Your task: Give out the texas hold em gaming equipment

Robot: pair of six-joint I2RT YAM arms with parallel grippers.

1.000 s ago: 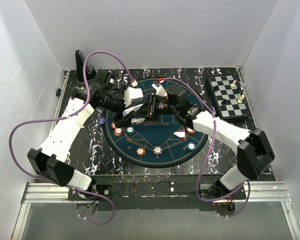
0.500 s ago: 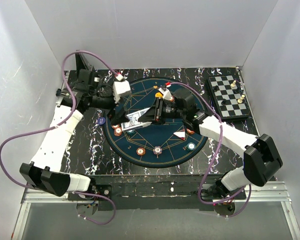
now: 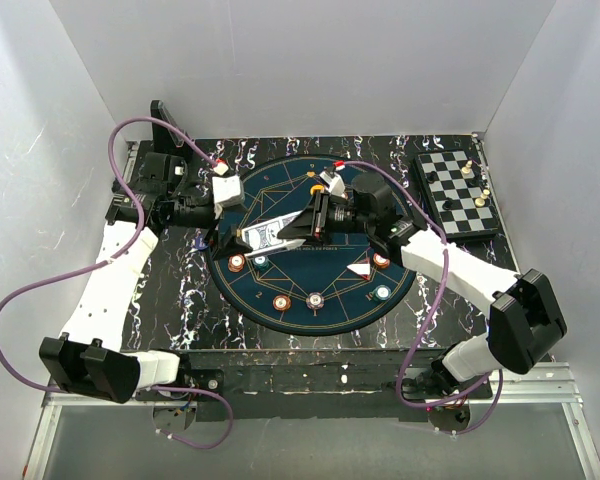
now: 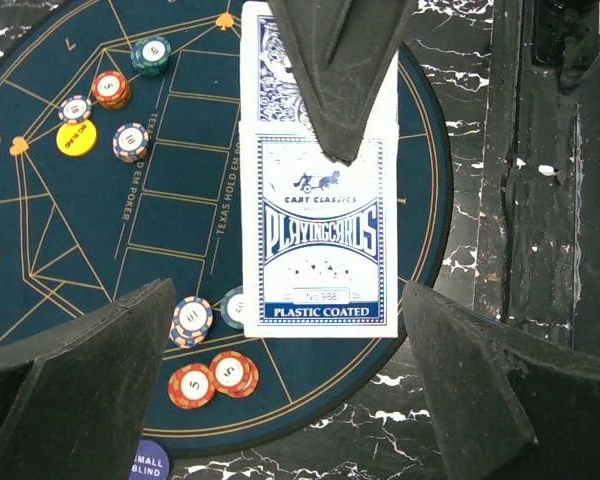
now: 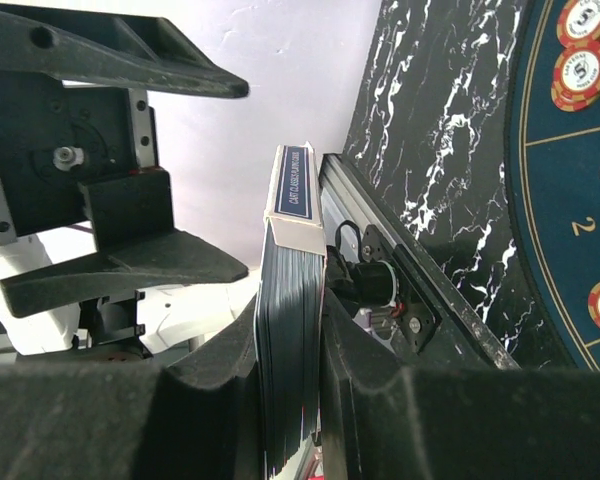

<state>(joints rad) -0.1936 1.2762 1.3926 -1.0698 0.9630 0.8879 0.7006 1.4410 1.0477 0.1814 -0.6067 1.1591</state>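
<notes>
marbled black tabletop, round mat: over it the right claw clenches the card deck by one end; left claw gapes empty. cards likely light, slick; pinch the broad faces.

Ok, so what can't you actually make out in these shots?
Card pack, left wrist view: its upper print is covered by the right finger.
Small-blind disc, same view: cut off by the bottom edge.
Teal chip, same view: partly under the pack.
Chess pieces, top view: too small to identify.
</notes>
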